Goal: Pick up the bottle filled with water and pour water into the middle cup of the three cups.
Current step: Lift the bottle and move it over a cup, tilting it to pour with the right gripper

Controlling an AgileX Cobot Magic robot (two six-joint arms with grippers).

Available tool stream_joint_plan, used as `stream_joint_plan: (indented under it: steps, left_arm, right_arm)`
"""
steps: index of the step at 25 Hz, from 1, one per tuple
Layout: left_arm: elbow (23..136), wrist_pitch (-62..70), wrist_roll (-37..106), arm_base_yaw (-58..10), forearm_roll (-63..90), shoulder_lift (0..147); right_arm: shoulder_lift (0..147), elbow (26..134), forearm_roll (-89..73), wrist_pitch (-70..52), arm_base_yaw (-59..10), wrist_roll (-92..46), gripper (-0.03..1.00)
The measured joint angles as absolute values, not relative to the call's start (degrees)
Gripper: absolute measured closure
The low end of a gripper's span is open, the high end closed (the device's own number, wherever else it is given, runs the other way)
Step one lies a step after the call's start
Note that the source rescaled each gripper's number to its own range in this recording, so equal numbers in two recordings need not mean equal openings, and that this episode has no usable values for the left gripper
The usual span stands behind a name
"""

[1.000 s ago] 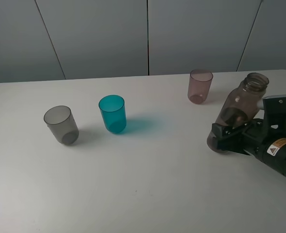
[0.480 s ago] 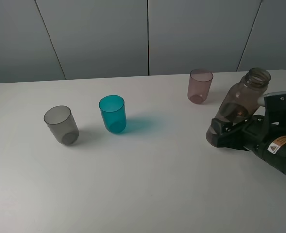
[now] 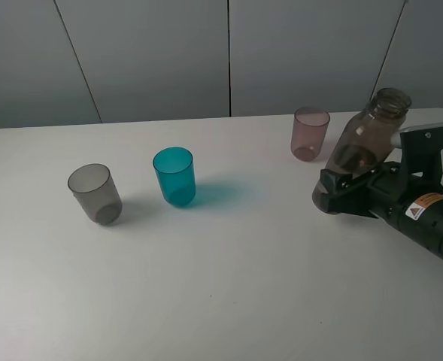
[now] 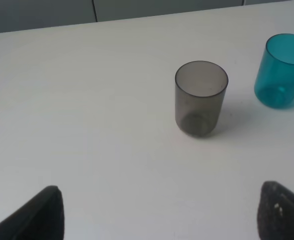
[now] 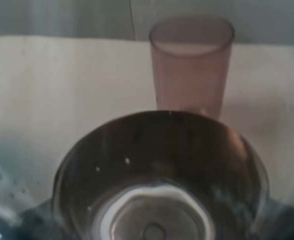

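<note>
At right of desk (image 3: 229, 286), item by item.

1. Right tool (image 3: 340, 192): closed part-way on lower body of the bottle (image 3: 364, 143), gripping firmly from both sides.
2. Bottle: apparently clear of desk, leaning with open neck up and toward far right; base-on and blurred in the right wrist view (image 5: 156, 190). Judged stiff, smooth plastic, likely slippery; weighty if full; uncapped, so liable to spill on any jerk. Best held low on the body, as now.
3. Pink cup (image 3: 310, 133): just beyond bottle, to far left of it, apart.
4. The middle cup (image 3: 174, 176), teal: well to the left, upright.
5. Grey cup (image 3: 95, 193): leftmost, upright.
6. Left tool (image 4: 161, 220): wide open, holding nothing, near grey cup.

Against a second earlier: bottle and right tool higher and shifted slightly left, closer to pink cup; cups unmoved.
</note>
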State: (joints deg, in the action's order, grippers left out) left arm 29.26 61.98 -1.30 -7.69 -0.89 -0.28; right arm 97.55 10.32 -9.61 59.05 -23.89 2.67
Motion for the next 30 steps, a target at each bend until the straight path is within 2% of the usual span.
stream_joint_plan:
  steps: [11, 30]
  left_arm:
    - [29.3, 62.0, -1.3, -7.7, -0.9, -0.3]
    - [29.3, 62.0, -1.3, -7.7, -0.9, -0.3]
  right_arm:
    - [93.5, 17.8, -5.0, 48.0, -23.9, 0.0, 0.77]
    - [97.3, 36.7, 11.1, 40.0, -23.9, 3.5, 0.77]
